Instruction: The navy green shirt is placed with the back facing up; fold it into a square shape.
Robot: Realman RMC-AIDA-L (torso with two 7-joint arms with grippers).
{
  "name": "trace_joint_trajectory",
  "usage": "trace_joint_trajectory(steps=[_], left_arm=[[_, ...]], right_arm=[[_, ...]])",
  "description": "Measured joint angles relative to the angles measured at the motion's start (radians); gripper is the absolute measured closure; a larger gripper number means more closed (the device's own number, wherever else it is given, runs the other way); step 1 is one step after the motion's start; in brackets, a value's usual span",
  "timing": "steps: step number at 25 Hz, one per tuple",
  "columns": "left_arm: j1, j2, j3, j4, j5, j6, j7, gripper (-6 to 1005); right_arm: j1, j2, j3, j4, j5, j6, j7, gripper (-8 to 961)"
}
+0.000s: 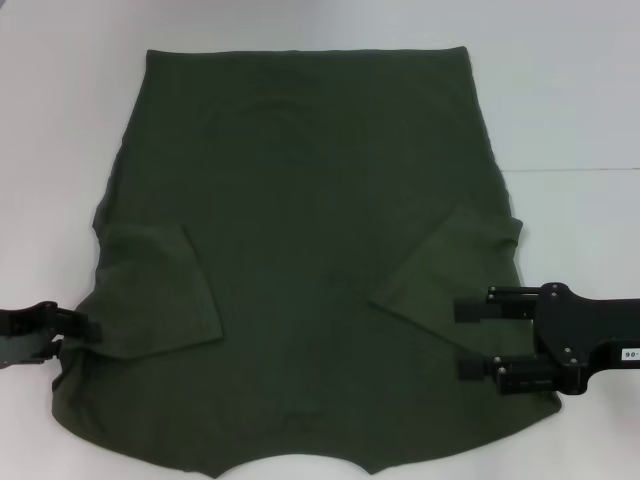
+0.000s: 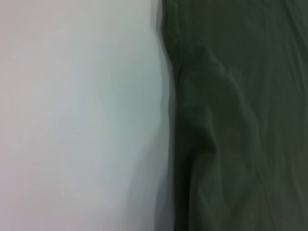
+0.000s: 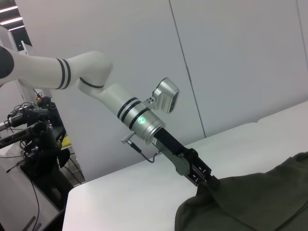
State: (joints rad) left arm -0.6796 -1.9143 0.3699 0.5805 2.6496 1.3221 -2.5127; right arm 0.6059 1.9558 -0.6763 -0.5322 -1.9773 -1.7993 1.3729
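Note:
The navy green shirt (image 1: 310, 250) lies flat on the white table (image 1: 580, 120), with both short sleeves folded inward over the body. My left gripper (image 1: 88, 328) is at the shirt's left edge. In the right wrist view this left gripper (image 3: 211, 184) is closing on the fabric, and the shirt (image 3: 260, 202) rises in a small peak to its tip. My right gripper (image 1: 468, 338) is open, its two fingers spread over the shirt's right side beside the folded right sleeve (image 1: 450, 265). The left wrist view shows the shirt's edge (image 2: 240, 120) against the table (image 2: 77, 115).
White table surface surrounds the shirt on the left, right and far sides. The shirt's near edge runs to the bottom of the head view. Beyond the table, the right wrist view shows a white wall (image 3: 231, 62) and dark equipment with cables (image 3: 33, 144).

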Motion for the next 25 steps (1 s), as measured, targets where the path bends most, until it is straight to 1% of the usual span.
trace_joint_trajectory(steps=[6, 9, 17, 20, 25], left_arm=[[-0.001, 0.000, 0.014, 0.001, 0.026, -0.012, -0.015, 534], [-0.002, 0.000, 0.034, 0.003, 0.045, -0.032, -0.051, 565], [-0.004, 0.001, 0.039, 0.004, 0.049, -0.035, -0.051, 649], [-0.009, 0.002, 0.041, 0.004, 0.049, -0.034, -0.051, 839], [-0.016, 0.005, 0.047, 0.005, 0.049, -0.027, -0.050, 969]], right_arm=[[0.001, 0.000, 0.000, 0.000, 0.000, 0.000, 0.000, 171], [0.002, 0.000, 0.001, 0.000, 0.000, 0.000, 0.000, 171], [0.003, 0.000, 0.001, 0.000, 0.000, 0.000, 0.000, 171], [0.003, 0.000, 0.002, 0.000, 0.000, 0.003, 0.000, 171], [0.003, 0.000, 0.012, 0.000, 0.000, 0.007, 0.008, 172]])
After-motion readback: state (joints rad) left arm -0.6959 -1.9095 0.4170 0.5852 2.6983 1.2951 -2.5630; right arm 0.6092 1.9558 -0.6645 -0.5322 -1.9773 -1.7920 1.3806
